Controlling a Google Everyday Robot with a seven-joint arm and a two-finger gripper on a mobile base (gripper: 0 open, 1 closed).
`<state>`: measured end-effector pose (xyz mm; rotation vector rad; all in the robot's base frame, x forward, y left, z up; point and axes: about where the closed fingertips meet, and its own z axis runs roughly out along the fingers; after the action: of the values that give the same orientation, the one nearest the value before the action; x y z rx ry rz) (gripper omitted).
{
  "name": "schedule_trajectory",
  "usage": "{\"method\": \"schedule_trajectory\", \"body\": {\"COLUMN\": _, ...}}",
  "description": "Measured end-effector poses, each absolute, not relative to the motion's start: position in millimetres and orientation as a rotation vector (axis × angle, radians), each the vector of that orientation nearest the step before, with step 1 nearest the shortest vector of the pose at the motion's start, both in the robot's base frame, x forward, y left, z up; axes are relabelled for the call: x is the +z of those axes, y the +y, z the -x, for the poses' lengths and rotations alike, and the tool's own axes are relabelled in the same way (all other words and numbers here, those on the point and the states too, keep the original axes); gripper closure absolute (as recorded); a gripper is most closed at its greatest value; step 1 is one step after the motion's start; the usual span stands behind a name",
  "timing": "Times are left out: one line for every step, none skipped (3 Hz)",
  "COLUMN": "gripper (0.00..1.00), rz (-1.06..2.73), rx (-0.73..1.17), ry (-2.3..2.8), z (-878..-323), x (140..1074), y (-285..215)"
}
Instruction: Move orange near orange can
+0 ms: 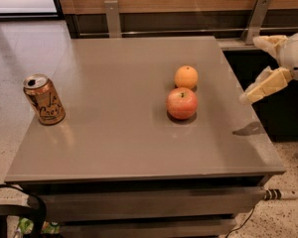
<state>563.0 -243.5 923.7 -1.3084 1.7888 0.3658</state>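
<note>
The orange [186,77] sits on the grey table [119,133], right of centre, just behind a red-yellow apple [182,103] and close to it. The orange can [44,99] stands upright near the table's left edge, far from the orange. My gripper [250,70] hangs in the air over the table's right edge, to the right of both fruits and apart from them. Its cream fingers are spread open and hold nothing.
A wooden wall with two metal brackets [111,18] runs behind the table. A dark cabinet [283,118] stands to the right under my gripper. A black cable [20,207] and a power plug [280,194] lie on the floor in front.
</note>
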Motion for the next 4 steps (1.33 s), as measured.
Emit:
{"method": "schedule_trajectory", "body": {"gripper": 0.0, "rz": 1.253, "rx": 0.409, "ry": 1.771, "z": -575.2, "x": 921.0, "y": -235.4}}
{"method": "schedule_trajectory", "body": {"gripper": 0.0, "rz": 1.186, "rx": 0.475, "ry": 1.746, "z": -590.7, "x": 917.2, "y": -219.1}}
{"method": "schedule_trajectory", "body": {"gripper": 0.0, "rz": 1.186, "rx": 0.475, "ry": 1.746, "z": -590.7, "x": 917.1, "y": -219.0}}
{"method": "schedule_trajectory", "body": {"gripper": 0.0, "rz": 1.196, "rx": 0.498, "ry": 1.738, "z": -595.7, "x": 913.6, "y": -212.0}}
